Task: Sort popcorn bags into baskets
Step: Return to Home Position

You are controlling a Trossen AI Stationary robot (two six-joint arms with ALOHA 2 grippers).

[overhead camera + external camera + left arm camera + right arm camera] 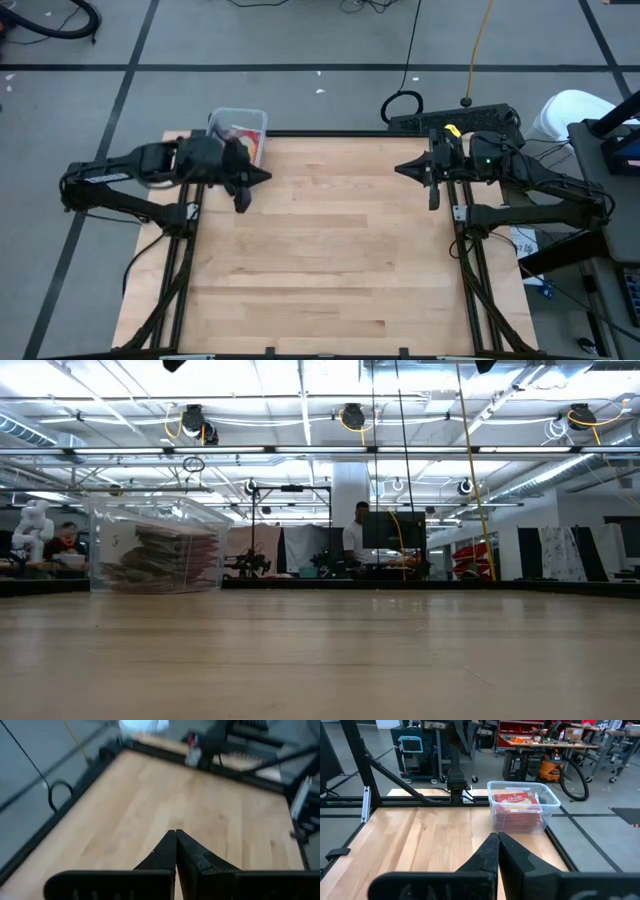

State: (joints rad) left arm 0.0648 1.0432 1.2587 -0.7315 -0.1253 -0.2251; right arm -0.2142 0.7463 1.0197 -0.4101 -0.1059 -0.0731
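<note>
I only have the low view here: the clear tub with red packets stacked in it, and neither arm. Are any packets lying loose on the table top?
Observer: None. The high view shows bare wood on the table; the packets in sight all lie in the tub.
Operator: Where are the arms?
Observer: At the far end, one on each side. The left pincer points inward right beside the tub, and the right pincer faces it from across the table.
Operator: Is either holding anything?
Observer: No. Each wrist view shows its own fingers shut together with nothing between them.
</note>
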